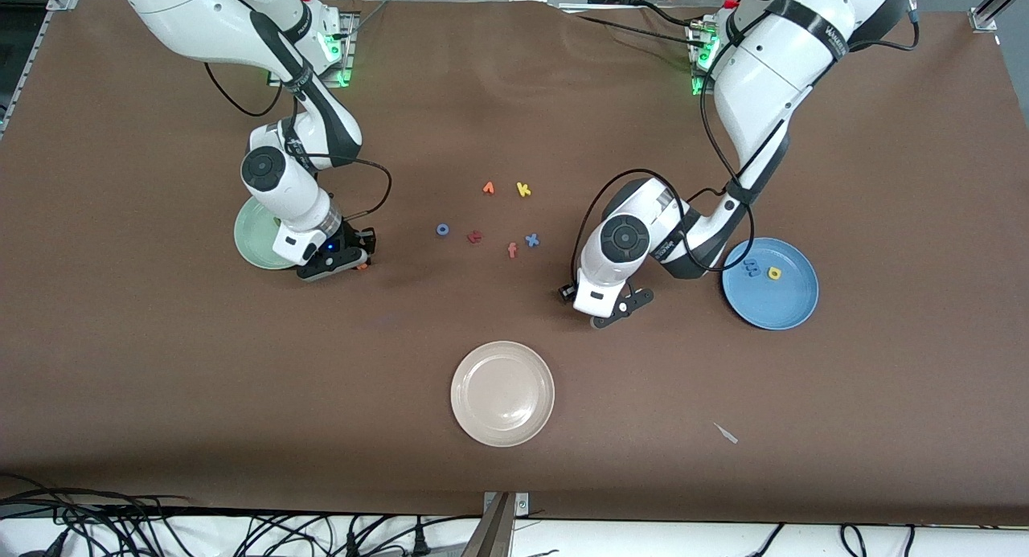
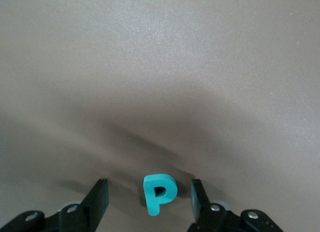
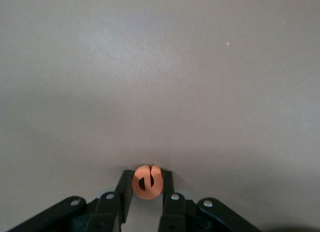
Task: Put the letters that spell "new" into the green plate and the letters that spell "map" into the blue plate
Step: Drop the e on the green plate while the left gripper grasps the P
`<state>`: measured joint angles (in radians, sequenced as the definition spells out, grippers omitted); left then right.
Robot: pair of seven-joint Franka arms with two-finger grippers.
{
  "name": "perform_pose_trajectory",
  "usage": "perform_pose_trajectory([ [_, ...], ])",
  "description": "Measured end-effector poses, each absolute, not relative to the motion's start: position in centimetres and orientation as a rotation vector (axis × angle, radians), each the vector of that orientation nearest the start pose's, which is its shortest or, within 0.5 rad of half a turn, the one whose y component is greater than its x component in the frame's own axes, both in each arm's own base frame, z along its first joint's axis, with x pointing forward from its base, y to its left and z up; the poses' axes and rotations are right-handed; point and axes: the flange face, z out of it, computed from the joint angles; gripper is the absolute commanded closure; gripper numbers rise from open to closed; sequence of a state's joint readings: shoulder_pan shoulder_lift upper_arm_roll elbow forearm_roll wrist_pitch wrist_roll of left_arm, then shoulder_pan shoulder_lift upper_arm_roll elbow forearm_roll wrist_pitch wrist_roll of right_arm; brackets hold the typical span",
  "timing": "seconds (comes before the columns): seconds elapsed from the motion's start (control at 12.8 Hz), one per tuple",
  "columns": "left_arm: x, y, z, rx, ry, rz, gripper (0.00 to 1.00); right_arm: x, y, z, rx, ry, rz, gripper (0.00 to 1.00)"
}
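Right end effector point(image 3: 145, 186) is clamped on the e point(image 3: 147, 182) beside the green plate point(image 1: 251, 239); lift straight, no twisting. Left end effector point(image 2: 150, 196) sits apart around the p point(image 2: 159, 192) near the blue plate point(image 1: 784, 312); close centred on it.

My right gripper point(image 3: 146, 188) is down at the table, wrist bent low — its fingers point(image 3: 124, 189) pressed in from both sides on the orange-red e point(image 3: 147, 182). My left gripper point(image 2: 150, 198) is down too, elbow high, fingers point(image 2: 99, 197) spread apart — the teal p point(image 2: 159, 192) lies between them, touching neither.
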<state>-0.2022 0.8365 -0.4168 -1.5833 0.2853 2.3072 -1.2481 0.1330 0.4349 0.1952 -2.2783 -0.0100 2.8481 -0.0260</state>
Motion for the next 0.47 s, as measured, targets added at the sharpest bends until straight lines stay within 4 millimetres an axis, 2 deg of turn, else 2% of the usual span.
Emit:
perform_pose_trajectory([
  [0.23,58.8,-36.5,17.2,-3.033,-0.942,0.154,0.45,51.7,17.8,18.2,-2.999,-0.528,-0.165,0.89],
  [0.31,58.9,-36.6,17.3,-3.026,-0.972,0.151,0.50,51.9,17.8,18.8,-3.006,-0.538,-0.125,0.89],
  [0.47,58.8,-37.1,17.5,-3.015,-1.013,0.148,0.59,52.6,16.9,21.7,-3.030,-0.586,0.003,0.89],
])
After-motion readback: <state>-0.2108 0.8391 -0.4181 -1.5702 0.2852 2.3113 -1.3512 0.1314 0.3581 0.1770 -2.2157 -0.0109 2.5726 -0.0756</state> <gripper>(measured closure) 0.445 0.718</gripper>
